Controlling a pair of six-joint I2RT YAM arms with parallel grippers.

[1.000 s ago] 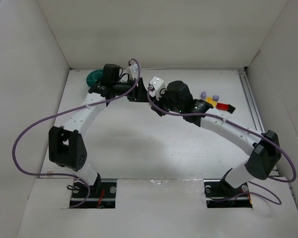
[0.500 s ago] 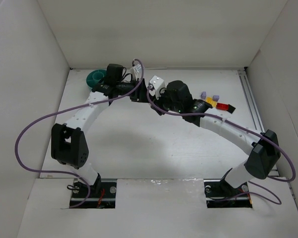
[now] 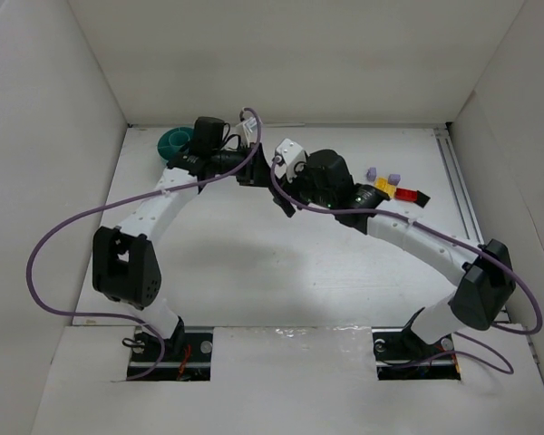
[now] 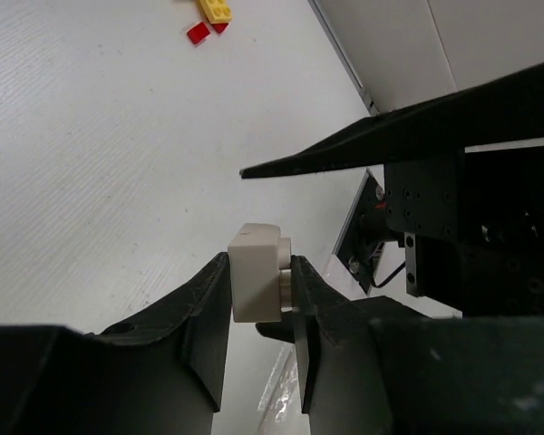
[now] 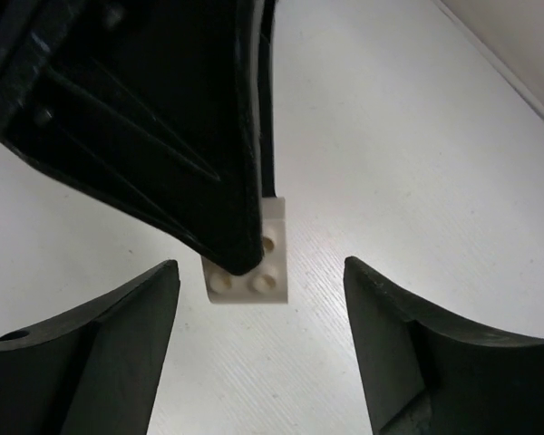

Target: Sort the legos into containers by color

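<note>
A pale whitish lego (image 4: 254,265) is pinched between the fingers of my left gripper (image 4: 260,269), which is shut on it above the table. In the right wrist view the same lego (image 5: 272,272) hangs under the left gripper's dark finger (image 5: 190,154). My right gripper (image 5: 260,265) stands open around it, both fingers apart from the brick. From above, the two grippers meet at the table's back middle, left gripper (image 3: 252,172) and right gripper (image 3: 282,186). The teal bowl (image 3: 173,141) sits behind the left wrist, partly hidden.
Loose legos lie at the back right: two pale purple (image 3: 372,173), a yellow (image 3: 383,186) and a red (image 3: 406,193). The left wrist view also shows a yellow lego (image 4: 215,9) and a red lego (image 4: 198,33). White walls enclose the table.
My right gripper has opened and let go of the pale lego. My left gripper has closed on it. Both arms have barely shifted.
</note>
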